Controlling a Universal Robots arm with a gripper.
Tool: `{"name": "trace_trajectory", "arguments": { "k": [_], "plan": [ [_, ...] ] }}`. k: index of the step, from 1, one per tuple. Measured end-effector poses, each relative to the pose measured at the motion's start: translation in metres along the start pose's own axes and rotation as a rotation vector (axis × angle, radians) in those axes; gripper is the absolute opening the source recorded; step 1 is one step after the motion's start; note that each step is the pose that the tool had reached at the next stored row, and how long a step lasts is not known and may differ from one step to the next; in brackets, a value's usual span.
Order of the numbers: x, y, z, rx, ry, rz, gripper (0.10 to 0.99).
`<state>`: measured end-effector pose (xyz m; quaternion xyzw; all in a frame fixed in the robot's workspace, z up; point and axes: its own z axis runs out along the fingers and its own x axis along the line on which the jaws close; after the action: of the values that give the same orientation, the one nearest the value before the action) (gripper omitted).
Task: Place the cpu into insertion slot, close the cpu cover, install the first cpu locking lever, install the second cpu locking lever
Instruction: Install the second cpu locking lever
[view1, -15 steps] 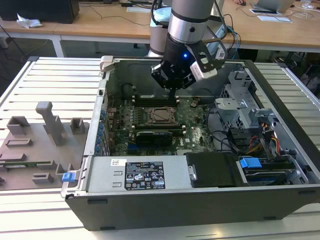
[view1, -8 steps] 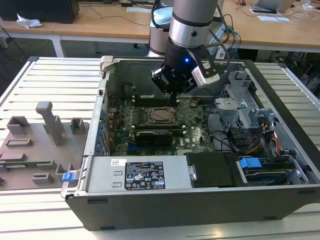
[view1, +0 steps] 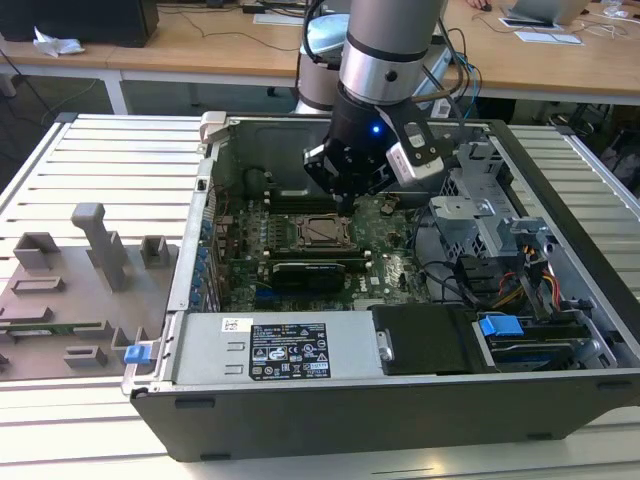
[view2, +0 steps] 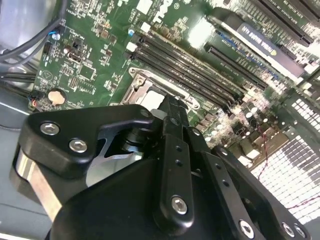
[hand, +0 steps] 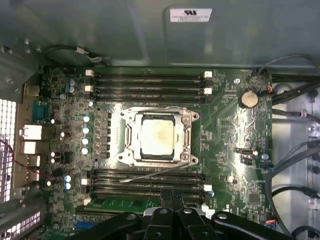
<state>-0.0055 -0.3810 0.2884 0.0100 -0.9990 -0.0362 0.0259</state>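
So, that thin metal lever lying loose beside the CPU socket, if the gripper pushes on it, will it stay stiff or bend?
The locking lever looks like a long, thin wire rod, so it would probably flex and spring a little under a push. It lies slightly askew across the memory slots, so it seems unlatched and may swing freely. Its bare, shiny metal is likely slippery for the gripper.

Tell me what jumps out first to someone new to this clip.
The arm's black gripper hangs inside the open computer case, just above the green motherboard. At the board's middle, in the first wrist view, the silvery cpu sits in its socket with the cpu cover framing it.
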Motion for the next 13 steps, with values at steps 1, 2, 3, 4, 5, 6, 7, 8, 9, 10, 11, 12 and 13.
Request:
{"name": "trace_trajectory", "arguments": {
  "k": [1, 2, 3, 4, 5, 6, 7, 8, 9, 10, 11, 12, 13],
  "plan": [
    [0.0, -0.0023, 0.0004, -0.016, -0.0002, -0.001, 0.106],
    [0.0, -0.0031, 0.0008, -0.036, -0.0007, -0.002, 0.106],
    [0.0, -0.0036, 0.001, -0.057, -0.001, -0.003, 0.106],
    [0.0, -0.0042, 0.0017, -0.077, -0.0014, -0.004, 0.106],
    [0.0, -0.0043, 0.0023, -0.087, -0.0016, -0.004, 0.106],
    [-0.0001, -0.0043, 0.0031, -0.088, -0.0018, -0.005, 0.106],
    [-0.0001, -0.0044, 0.0042, -0.088, -0.0016, -0.005, 0.106],
    [-0.0003, -0.0047, 0.0073, -0.088, -0.0016, -0.005, 0.106],
    [-0.0005, -0.0049, 0.0098, -0.088, -0.0016, -0.005, 0.106],
    [-0.0005, -0.005, 0.011, -0.088, -0.0016, -0.005, 0.106],
    [-0.0006, -0.005, 0.0118, -0.088, -0.0016, -0.005, 0.106],
    [-0.0007, -0.0052, 0.0141, -0.088, -0.0016, -0.005, 0.106],
    [-0.0008, -0.0054, 0.0165, -0.088, -0.0016, -0.005, 0.106]
  ]
}}
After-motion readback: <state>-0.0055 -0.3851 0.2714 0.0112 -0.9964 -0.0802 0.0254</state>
